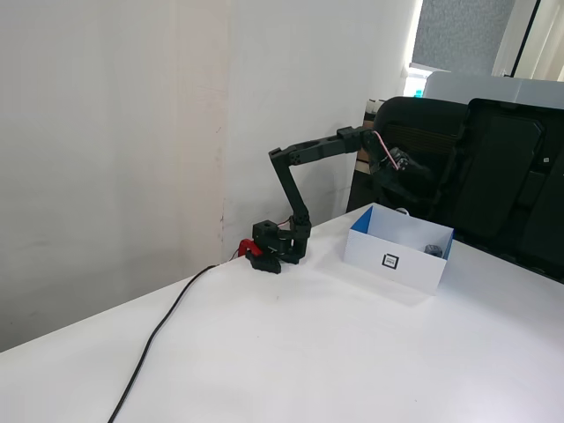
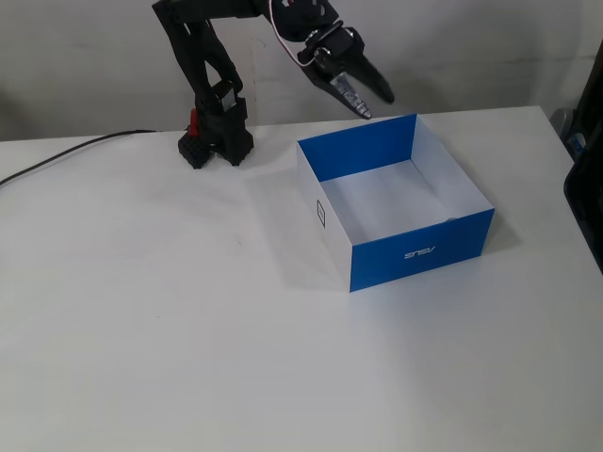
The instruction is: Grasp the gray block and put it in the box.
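**Q:** Where is the gray block [image 1: 432, 249], and what holds it?

**A:** In a fixed view, a small dark gray shape shows inside the box [image 1: 395, 256], low against the right-hand wall. It is too small for its marks to be made out. In the other fixed view, the near blue wall [image 2: 424, 252] hides that strip of the floor, so the block is not seen there. The visible floor is white and bare.

**Q:** What writing or marks can be read?

**A:** The near blue wall bears a white logo [image 2: 417, 253], upside down, which appears to read "ASUS". A white side wall carries a square black-and-white marker [image 1: 390, 261], seen in both fixed views. Its pattern cannot be resolved.

**Q:** What is the state of the end effector [image 2: 377, 105]?

**A:** It hangs above the far rim of the box, pointing down. The jaws are slightly parted with nothing between them, and it is clear of the block.

**Q:** What about edges and open room?

**A:** The box stands on a white worktop [image 2: 188, 330], with wide bare surface in front and to the left. The arm's base [image 2: 217, 143] sits near the far edge by the wall, with a black cable [image 1: 154, 344] running from it. A black office chair [image 1: 493, 167] stands just beyond the worktop edge, behind the box.
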Tool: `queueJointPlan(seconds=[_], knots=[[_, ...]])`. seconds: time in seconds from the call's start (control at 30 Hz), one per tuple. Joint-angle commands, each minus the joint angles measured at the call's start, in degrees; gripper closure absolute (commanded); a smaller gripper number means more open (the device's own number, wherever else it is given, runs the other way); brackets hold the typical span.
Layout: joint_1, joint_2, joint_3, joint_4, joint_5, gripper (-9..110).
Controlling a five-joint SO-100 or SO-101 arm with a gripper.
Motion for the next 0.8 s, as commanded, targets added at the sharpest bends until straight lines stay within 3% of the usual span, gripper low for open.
queueJointPlan(seconds=[0.0,0.07,0.77], knots=[[-2.64,4.57,-5.54,1.14,0.62,95],[-4.66,4.92,-6.24,2.37,0.62,101],[-39.73,11.07,-7.47,5.98,1.41,101]])
